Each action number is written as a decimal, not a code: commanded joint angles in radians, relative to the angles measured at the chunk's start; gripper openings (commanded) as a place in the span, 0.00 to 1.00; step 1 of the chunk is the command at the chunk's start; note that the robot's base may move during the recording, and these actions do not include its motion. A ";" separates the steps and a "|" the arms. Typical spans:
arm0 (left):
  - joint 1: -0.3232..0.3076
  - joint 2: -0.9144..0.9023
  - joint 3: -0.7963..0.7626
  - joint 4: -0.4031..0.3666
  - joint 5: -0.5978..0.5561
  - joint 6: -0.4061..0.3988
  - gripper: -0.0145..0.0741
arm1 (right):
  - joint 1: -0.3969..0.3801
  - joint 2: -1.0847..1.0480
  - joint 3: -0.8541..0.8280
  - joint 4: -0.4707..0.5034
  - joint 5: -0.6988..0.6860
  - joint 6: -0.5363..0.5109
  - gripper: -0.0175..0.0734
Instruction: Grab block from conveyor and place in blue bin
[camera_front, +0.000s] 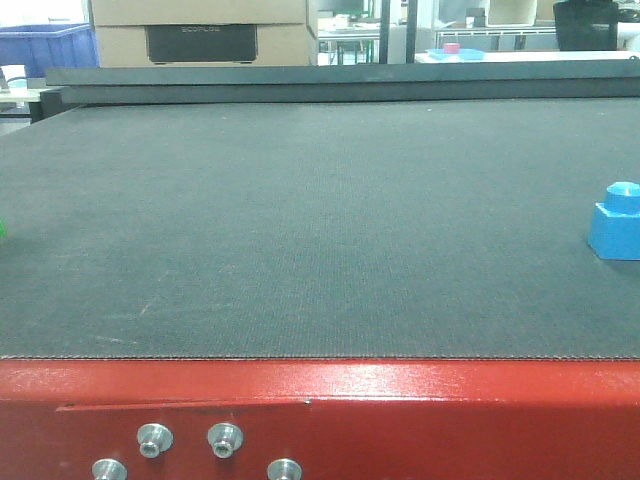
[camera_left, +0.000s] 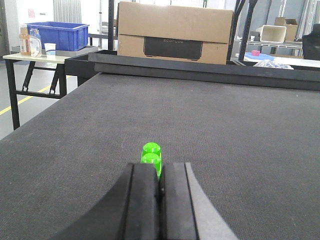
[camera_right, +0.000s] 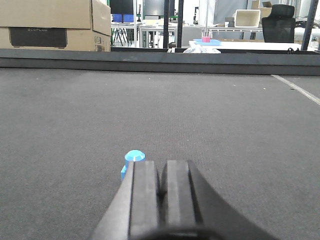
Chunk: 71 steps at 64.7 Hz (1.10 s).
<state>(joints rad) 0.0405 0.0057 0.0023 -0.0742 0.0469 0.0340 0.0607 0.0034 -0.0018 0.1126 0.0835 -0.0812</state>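
Two wrist views differ: closed left tool (camera_left: 160, 175) faces green block (camera_left: 151, 153), closed right tool (camera_right: 161, 172) faces blue block (camera_right: 134, 157).

Green block (camera_front: 1, 228) a sliver at the front view's left edge, blue block (camera_front: 615, 224) clipped at its right

Conveyor (camera_front: 300, 230): one.
Blocks: two, being one blue block (camera_front: 617, 222) at the belt's 3 o'clock edge and one green block (camera_left: 151, 154) at its 9 o'clock edge.
Silver bolts (camera_front: 154, 437): four, on the red frame (camera_front: 450, 410) toward 7 o'clock.
Claws: two, the left claw (camera_left: 160, 172) and the right claw (camera_right: 161, 172).
Blue bin (camera_left: 56, 35): one, at 11 o'clock beyond the belt.
Cardboard box (camera_left: 175, 32): one, at 12 o'clock.
Cup (camera_left: 50, 48): one, beside the bin.
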 joint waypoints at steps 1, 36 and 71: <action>-0.004 -0.006 -0.002 -0.005 -0.014 -0.001 0.04 | -0.008 -0.003 0.002 -0.001 -0.024 -0.001 0.02; -0.004 -0.006 -0.002 -0.005 -0.053 -0.001 0.04 | -0.008 -0.003 0.002 -0.001 -0.057 -0.001 0.02; -0.004 0.071 -0.479 0.051 0.258 -0.001 0.05 | -0.008 0.082 -0.482 0.012 0.263 -0.001 0.05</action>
<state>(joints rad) 0.0405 0.0292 -0.3623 -0.0541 0.1871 0.0340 0.0607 0.0303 -0.3834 0.1209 0.2383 -0.0812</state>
